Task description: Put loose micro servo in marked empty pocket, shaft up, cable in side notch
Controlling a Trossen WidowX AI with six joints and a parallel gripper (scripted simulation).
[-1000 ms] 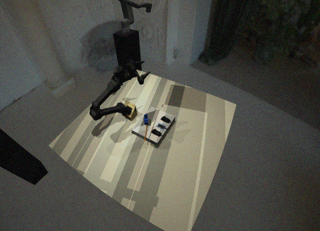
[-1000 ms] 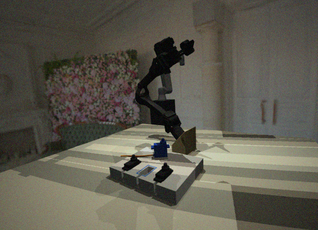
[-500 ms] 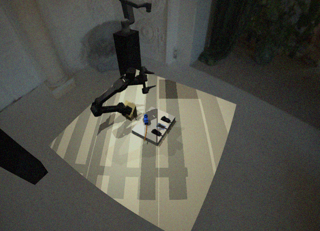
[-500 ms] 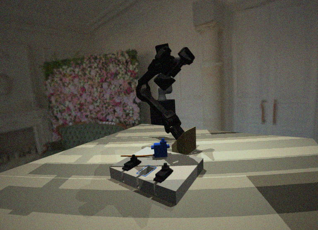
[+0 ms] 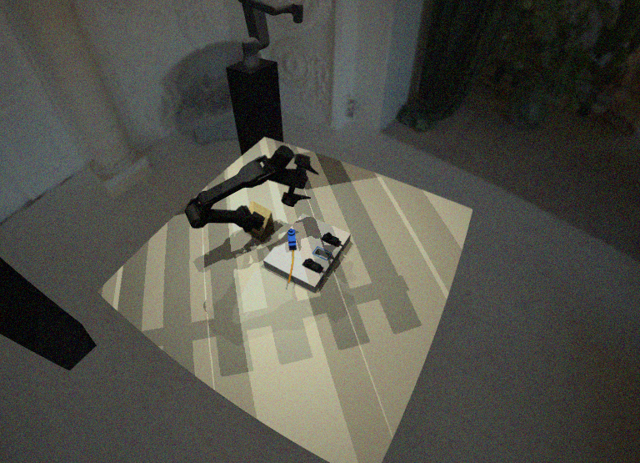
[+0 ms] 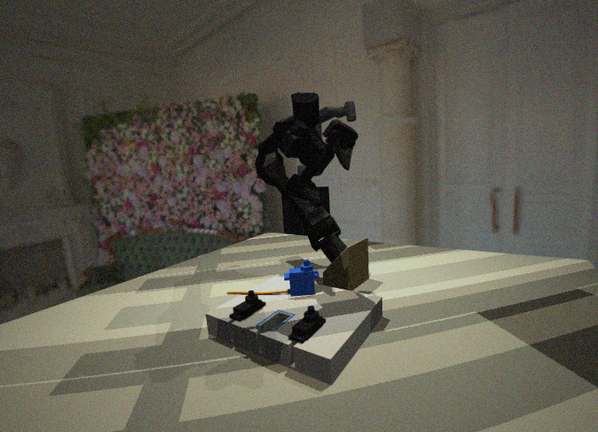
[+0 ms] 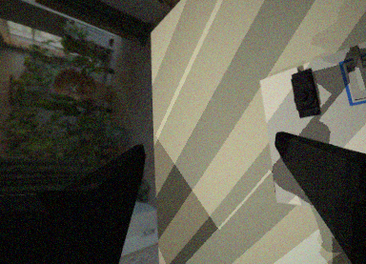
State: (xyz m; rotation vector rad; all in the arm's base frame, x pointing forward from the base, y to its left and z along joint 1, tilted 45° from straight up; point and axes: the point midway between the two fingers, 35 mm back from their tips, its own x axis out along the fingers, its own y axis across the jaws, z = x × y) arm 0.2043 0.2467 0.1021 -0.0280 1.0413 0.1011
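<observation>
Dim room light falls on a striped mat (image 5: 320,354) in cream and grey bands, raised well above a grey floor; a wall of pink and white flowers (image 6: 174,171) is seen at the far left in the exterior view.

Arm pose: the dark, matte arm (image 5: 227,189) is folded. From a tan wedge-shaped base block (image 6: 348,265) the lower link rises and doubles back at the elbow, and the forearm is carried over the far part of the mat. The gripper (image 5: 299,181) is held high, well apart from the deck, with its jaws spread wide and nothing between them. In the wrist view two dark tapered fingers frame the mat, and a corner of the deck is seen at the right.

Deck (image 6: 338,340): a pale, flat-topped rectangular block with grey sides. Two black servos (image 6: 307,324) are seated in it. Between them lies the empty pocket (image 6: 275,318), a rectangle outlined in blue.

Loose micro servo (image 6: 301,279): a blue, boxy body, standing upright at the far edge of the deck, just beside the base block, shaft boss on top. Its thin orange cable (image 6: 255,292) is trailed to the left along the deck edge.
</observation>
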